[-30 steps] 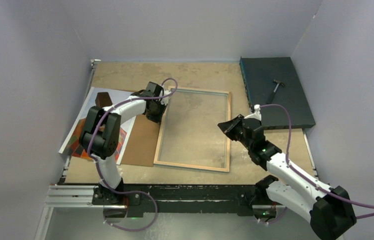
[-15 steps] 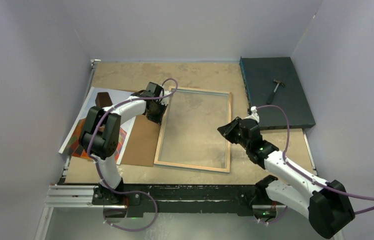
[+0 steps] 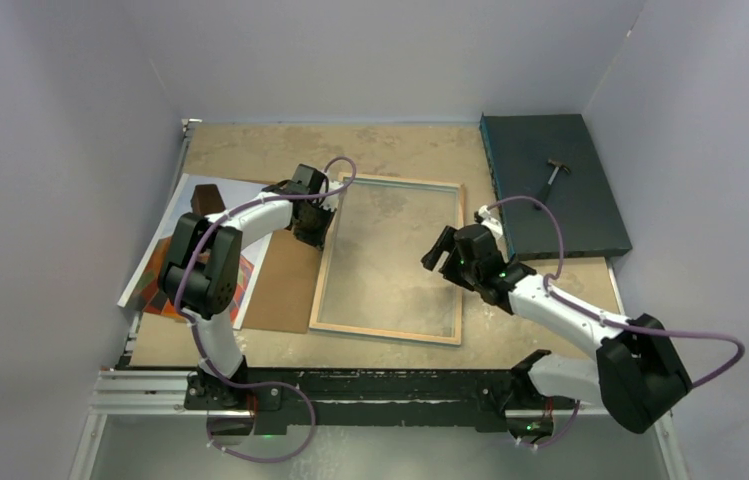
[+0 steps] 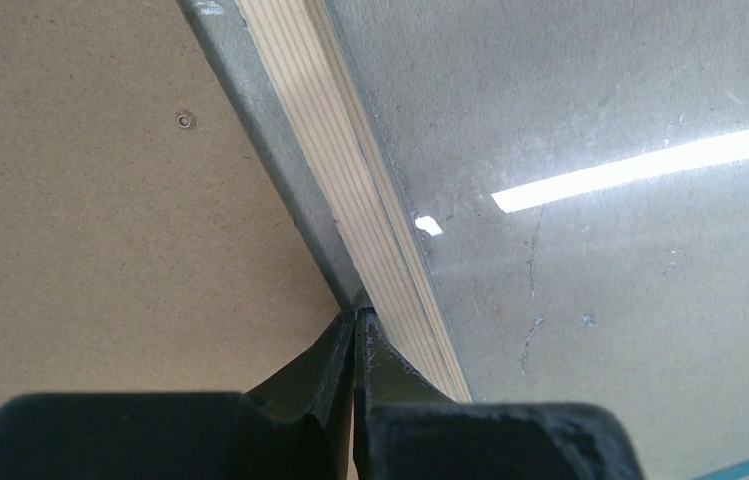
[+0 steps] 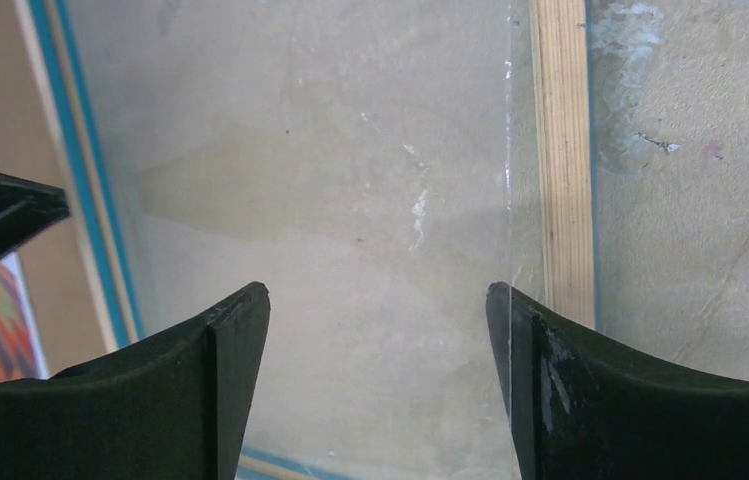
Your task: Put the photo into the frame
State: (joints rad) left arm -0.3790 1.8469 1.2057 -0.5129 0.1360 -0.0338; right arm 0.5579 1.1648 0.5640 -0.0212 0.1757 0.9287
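Observation:
The frame (image 3: pixel 380 331) lies back-up in the middle of the table, pale wood showing, with a glass pane (image 3: pixel 390 255) inside it. My left gripper (image 3: pixel 316 230) is shut, and its tips (image 4: pixel 355 322) rest against the frame's left bar (image 4: pixel 350 190); I see nothing between them. Over the pane's right part my right gripper (image 3: pixel 437 248) hangs open and empty (image 5: pixel 378 300), just inside the frame's right bar (image 5: pixel 562 150). The photo (image 3: pixel 165 285) lies at the far left, picture up, partly under the left arm.
A brown backing board (image 3: pixel 285 285) lies between the photo and the frame. A dark teal slab (image 3: pixel 560 215) with a small hammer (image 3: pixel 553 172) sits at the back right. White walls close in three sides.
My right gripper has opened wide and moved down towards the glass. The left arm has not moved.

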